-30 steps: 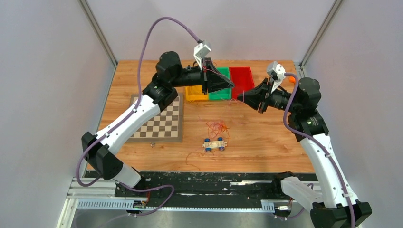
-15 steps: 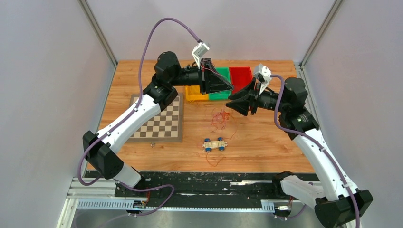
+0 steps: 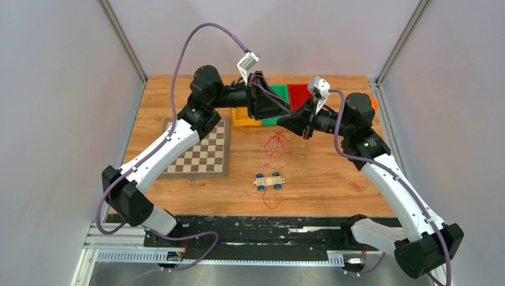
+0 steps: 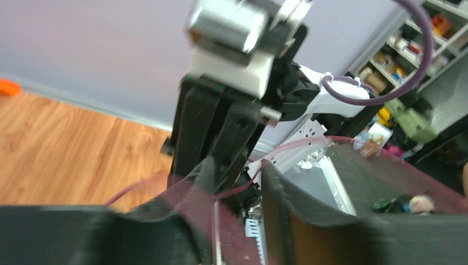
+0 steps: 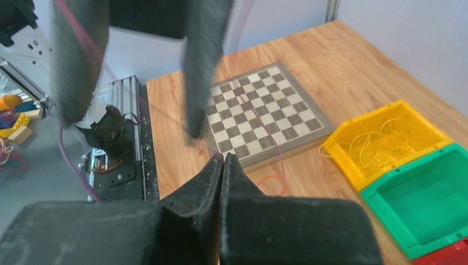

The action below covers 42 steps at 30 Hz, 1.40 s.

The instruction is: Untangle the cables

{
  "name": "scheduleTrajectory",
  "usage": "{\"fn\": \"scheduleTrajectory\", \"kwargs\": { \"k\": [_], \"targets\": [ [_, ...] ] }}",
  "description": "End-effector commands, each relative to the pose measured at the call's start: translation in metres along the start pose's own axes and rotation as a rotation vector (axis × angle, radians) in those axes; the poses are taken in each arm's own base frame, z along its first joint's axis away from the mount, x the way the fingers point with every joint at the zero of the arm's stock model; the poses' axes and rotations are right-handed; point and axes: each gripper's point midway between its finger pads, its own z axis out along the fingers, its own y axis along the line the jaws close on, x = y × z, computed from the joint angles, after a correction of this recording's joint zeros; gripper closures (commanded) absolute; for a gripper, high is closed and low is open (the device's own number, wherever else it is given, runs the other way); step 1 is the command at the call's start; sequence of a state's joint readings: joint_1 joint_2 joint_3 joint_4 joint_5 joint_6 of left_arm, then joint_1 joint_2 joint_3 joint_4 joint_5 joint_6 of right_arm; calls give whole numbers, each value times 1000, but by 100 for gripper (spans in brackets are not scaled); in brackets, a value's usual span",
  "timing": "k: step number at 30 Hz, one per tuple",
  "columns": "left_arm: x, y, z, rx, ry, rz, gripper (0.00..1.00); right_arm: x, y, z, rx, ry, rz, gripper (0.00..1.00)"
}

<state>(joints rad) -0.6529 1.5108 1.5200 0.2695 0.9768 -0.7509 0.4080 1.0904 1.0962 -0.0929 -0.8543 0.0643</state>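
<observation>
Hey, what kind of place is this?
Probably a robotics lab test cell: a wooden table boxed in by plain panels, a left arm and right arm on a metal rail, storage shelves behind.

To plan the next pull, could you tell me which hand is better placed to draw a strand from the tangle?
Right, probably: the right hand is shut, a thin strand of the cables seemingly pinched at its tips. The left hand stands open, its strand loose.

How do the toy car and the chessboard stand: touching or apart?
Apart. The top view shows the toy car to the right of the chessboard, with a strip of bare table between them.
</observation>
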Motion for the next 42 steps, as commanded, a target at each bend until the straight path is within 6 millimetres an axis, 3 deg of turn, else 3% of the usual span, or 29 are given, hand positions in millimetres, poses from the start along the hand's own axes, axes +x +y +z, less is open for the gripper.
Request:
{"fn": "scheduleTrajectory", "kwargs": {
  "k": [1, 4, 5, 8, 11, 13, 15, 16, 17, 22, 24, 26, 29, 30, 32, 37, 42],
  "targets": [
    [-7, 5, -33, -104, -70, 70, 41, -66, 16, -10, 8, -137, -98, 100],
    [20, 16, -72, -202, -110, 147, 6, -77, 16, -12, 29, -159, -86, 100],
    [23, 19, -79, -235, -108, 227, 3, -78, 14, -11, 36, -161, -78, 100],
    [45, 21, -98, -306, -87, 358, 0, -79, 14, -8, 27, -173, -44, 100],
    [58, 32, -101, -334, -62, 362, 0, -89, 18, -3, -19, -206, -7, 100],
    [58, 32, -94, -307, -55, 393, 0, -93, 19, -2, -26, -218, 13, 100],
    [57, 20, -72, -242, -42, 441, 1, -97, 20, -1, -34, -224, 22, 100],
    [59, 29, -65, -251, -31, 457, 1, -99, 22, 0, -41, -228, 29, 100],
    [58, 25, -54, -232, -30, 473, 2, -101, 24, 1, -55, -230, 35, 100],
    [55, 75, -32, -346, -77, 437, 12, -117, 42, 1, -115, -256, 61, 100],
    [69, 86, -24, -340, -48, 410, 18, -126, 44, 0, -115, -276, 77, 100],
    [97, 97, -22, -330, 9, 351, 27, -141, 44, -1, -105, -305, 52, 100],
    [161, 116, -37, -365, 120, 213, 45, -170, 37, -8, -63, -362, 5, 100],
    [174, 116, -43, -365, 142, 199, 50, -179, 34, -11, -49, -378, -10, 100],
    [220, 116, -64, -385, 209, 149, 52, -194, 29, -17, -28, -403, -35, 100],
    [255, 117, -96, -459, 277, 113, 72, -209, 23, -25, -5, -429, -62, 100],
    [274, 127, -120, -532, 325, 35, 69, -222, 24, -35, 12, -460, -82, 100]
  ]
}}
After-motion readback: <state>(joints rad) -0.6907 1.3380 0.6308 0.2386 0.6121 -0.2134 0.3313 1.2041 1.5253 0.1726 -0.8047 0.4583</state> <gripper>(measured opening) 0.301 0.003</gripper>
